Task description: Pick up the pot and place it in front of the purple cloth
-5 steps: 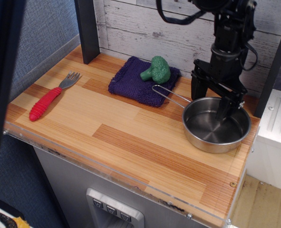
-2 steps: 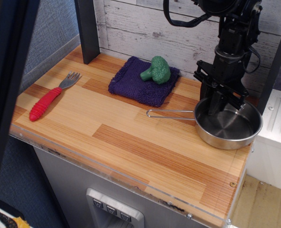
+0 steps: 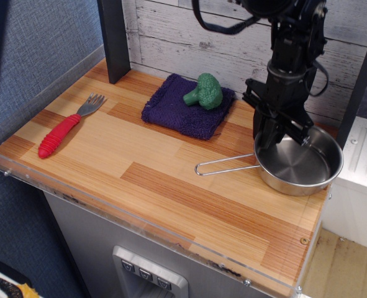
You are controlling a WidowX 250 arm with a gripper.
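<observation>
Pot parked at the 3 o'clock end of the table, right near the edge, wire handle sticking out toward 9 o'clock across the wood. Gripper down on the rim at about the pot's 10 o'clock, fingers look to straddle the wall, one inside and one outside. Looks pinched on the rim, but honestly can't tell if actually clamped or just sitting around it, too dark in there. Makes sense to grab the rim though, since that thin handle would be a pain to hold steady.

Cloth sits toward 12 o'clock at the back, well apart from the pot, with the broccoli resting on its right side. Fork way over at 9 o'clock, out of the way.

Free wood in front of the cloth, toward 6 o'clock from it, so that's the likely drop spot. Probably early days: pot not obviously off the table yet. Main worry would be the pan tipping from a one-sided rim grip, or the handle swinging into the cloth on the way over
</observation>
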